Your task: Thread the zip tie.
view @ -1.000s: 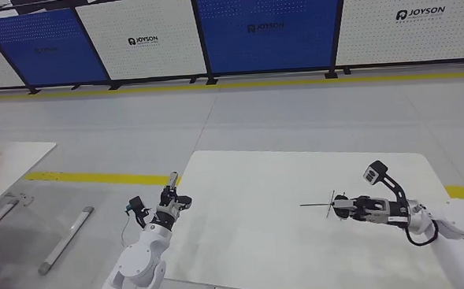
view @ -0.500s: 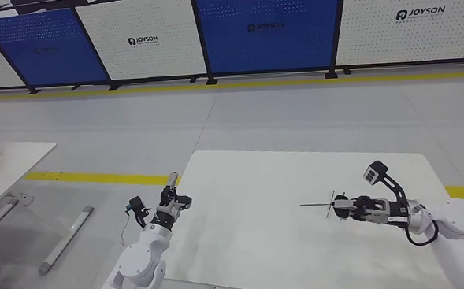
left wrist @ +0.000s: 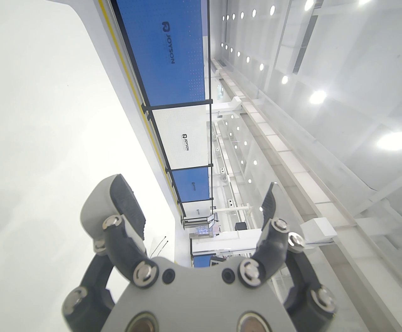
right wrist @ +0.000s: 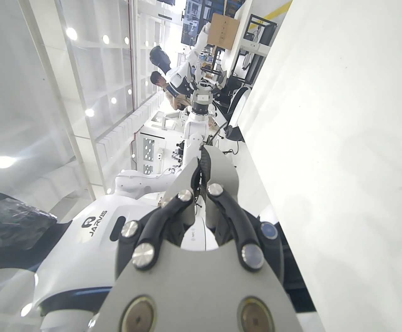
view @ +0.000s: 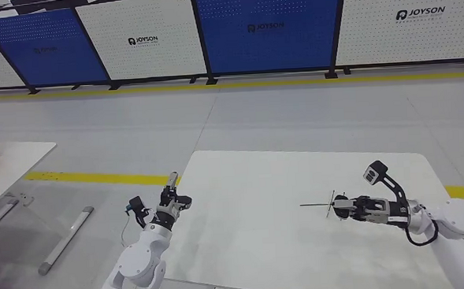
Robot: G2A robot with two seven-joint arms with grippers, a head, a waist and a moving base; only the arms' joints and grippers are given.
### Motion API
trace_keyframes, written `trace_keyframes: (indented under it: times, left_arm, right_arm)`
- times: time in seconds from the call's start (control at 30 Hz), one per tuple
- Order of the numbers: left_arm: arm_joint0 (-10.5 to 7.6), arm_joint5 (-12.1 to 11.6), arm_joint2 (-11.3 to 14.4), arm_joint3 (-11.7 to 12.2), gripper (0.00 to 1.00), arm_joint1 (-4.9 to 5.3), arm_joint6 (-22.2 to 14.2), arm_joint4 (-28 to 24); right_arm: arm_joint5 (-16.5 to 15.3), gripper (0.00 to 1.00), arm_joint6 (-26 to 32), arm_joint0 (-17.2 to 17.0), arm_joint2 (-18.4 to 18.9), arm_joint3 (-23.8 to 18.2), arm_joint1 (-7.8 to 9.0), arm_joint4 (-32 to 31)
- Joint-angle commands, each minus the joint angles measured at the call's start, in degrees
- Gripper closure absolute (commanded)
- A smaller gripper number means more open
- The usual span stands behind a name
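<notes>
The right tool clenched the zip tie; the left tool hung released, and I reckoned it needed a slow, squarely aligned approach.

zip tie tiny, threading untellable; end hidden in right pincer

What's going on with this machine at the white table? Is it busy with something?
It is a two-armed robot meant to thread a zip tie. Its right pincer is shut on the thin black zip tie, with the strap sticking out over the white table. Its left pincer is open and empty at the opposite edge of the table, well apart from the tie. No closed loop shows, so the threading looks not yet done.
</notes>
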Motion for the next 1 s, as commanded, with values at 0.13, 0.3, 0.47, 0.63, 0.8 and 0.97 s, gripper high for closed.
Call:
trace_keyframes:
  times: [0.13,0.3,0.47,0.63,0.8,0.97]
  left_arm:
    - [0.0,0.0,0.0,0.0,0.0,0.0,0.0,0.0]
    - [0.0,0.0,0.0,0.0,0.0,0.0,0.0,0.0]
    - [0.0,0.0,0.0,0.0,0.0,0.0,0.0,0.0]
    - [0.0,0.0,0.0,0.0,0.0,0.0,0.0,0.0]
    - [0.0,0.0,0.0,0.0,0.0,0.0,0.0,0.0]
    - [0.0,0.0,0.0,0.0,0.0,0.0,0.0,0.0]
  right_arm:
    - [0.0,1.0,0.0,0.0,0.0,0.0,0.0,0.0]
    - [0.0,1.0,0.0,0.0,0.0,0.0,0.0,0.0]
    - [0.1,1.0,-1.8,-0.7,0.0,-0.9,-0.05,0.2]
    - [-0.2,1.0,0.0,-2.1,0.1,-2.4,-0.28,4.8]
    - [1.0,1.0,0.5,-1.0,-2.8,-1.0,-1.15,5.3]
    - [1.0,1.0,0.5,-1.0,-2.8,-1.0,-1.15,5.3]
